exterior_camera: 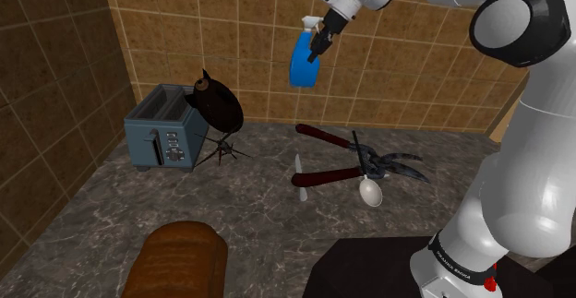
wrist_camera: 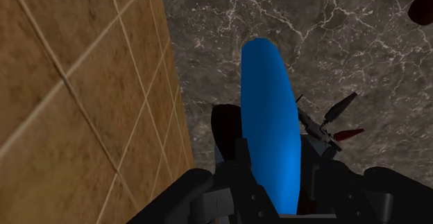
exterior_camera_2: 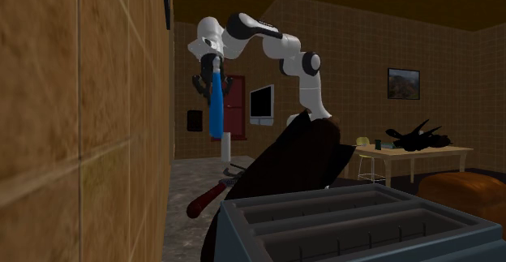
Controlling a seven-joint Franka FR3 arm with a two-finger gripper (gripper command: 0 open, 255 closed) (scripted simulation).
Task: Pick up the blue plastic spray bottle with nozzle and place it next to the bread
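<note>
The white arm rises from its stand at the shoulder view's lower right and bends up and to the left, holding the gripper [exterior_camera: 319, 38] high in front of the tiled wall [exterior_camera: 231, 29]. Its 2 fingers pinch the upper end of the blue spray bottle [exterior_camera: 304, 63], which hangs below them in the air, well above the marbled counter [exterior_camera: 83, 204]. In the wrist view the bottle's blue body runs out from between the fingers. On the counter a grey-blue toaster [exterior_camera: 159, 132] stands with 2 slots open upward, and a black rounded vessel [exterior_camera: 219, 104] tilts just beside it. The bread [exterior_camera: 175, 261] lies at the near edge, well apart from the bottle.
</note>
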